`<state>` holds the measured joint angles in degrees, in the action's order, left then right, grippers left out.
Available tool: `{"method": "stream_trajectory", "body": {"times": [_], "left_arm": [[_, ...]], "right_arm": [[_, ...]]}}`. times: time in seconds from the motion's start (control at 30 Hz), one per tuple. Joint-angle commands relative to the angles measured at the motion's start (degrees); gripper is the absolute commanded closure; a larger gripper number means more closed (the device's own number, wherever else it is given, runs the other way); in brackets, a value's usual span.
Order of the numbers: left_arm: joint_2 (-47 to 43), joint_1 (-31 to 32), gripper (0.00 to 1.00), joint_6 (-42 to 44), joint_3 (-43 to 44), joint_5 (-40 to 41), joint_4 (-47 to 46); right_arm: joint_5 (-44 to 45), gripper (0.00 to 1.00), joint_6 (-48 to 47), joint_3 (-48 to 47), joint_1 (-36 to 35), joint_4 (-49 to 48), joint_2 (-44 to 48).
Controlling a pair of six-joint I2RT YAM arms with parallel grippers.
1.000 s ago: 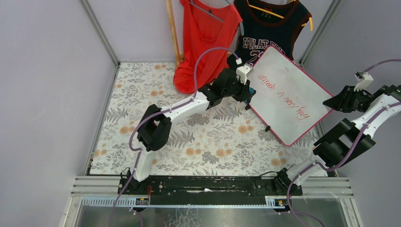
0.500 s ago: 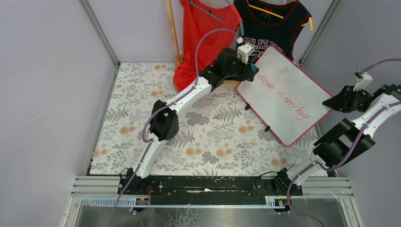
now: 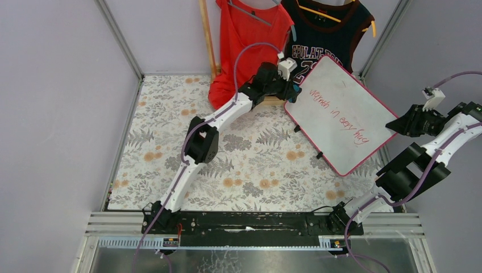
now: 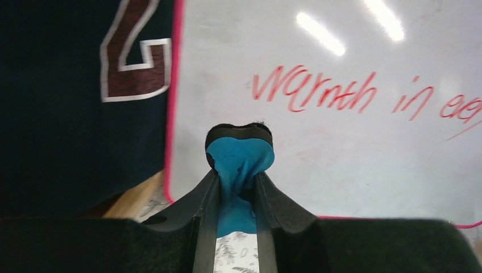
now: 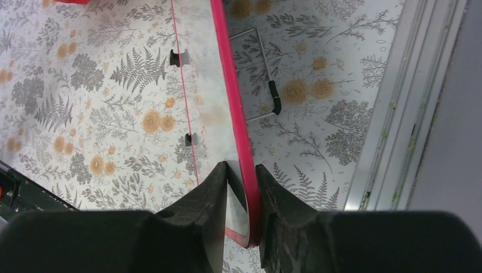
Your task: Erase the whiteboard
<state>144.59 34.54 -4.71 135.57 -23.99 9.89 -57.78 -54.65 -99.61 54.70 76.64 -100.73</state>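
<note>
The whiteboard (image 3: 341, 116), pink-framed and carrying red handwriting, is held tilted above the floral cloth. My right gripper (image 3: 393, 126) is shut on its right corner; in the right wrist view the jaws (image 5: 241, 169) pinch the pink frame (image 5: 230, 85) edge-on. My left gripper (image 3: 294, 91) is at the board's left corner, shut on a blue eraser (image 4: 239, 156) that bulges out past the fingertips (image 4: 237, 177). In the left wrist view the eraser's dark felt face points at the whiteboard (image 4: 352, 153), just below the first red word.
A red tank top (image 3: 250, 45) and a dark jersey (image 3: 327, 34) hang at the back, beside a wooden stick (image 3: 208, 40). The board's wire stand (image 5: 266, 79) sticks out behind it. A floral cloth (image 3: 227, 165) covers the table, with walls on both sides.
The left arm has stretched farther back with the eraser, from just in front of the board's left corner to just behind it. The board's left end shifted slightly. The right arm stayed put.
</note>
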Motion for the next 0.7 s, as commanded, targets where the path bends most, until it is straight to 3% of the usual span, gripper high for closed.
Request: {"method": "stream_trajectory", "body": {"times": [0.0,0.67], "left_arm": [[-0.35,2.55,0.99,-0.04,2.12,-1.38,-6.19],[-2.16,4.23,0.98,3.32,-3.12,-2.95,-7.33]], "right_arm": [[5.04,1.0,-6.58,3.29,3.21,4.03,1.24],[9.73,1.0,-12.51,-5.58,4.78,7.89,-1.43]]}}
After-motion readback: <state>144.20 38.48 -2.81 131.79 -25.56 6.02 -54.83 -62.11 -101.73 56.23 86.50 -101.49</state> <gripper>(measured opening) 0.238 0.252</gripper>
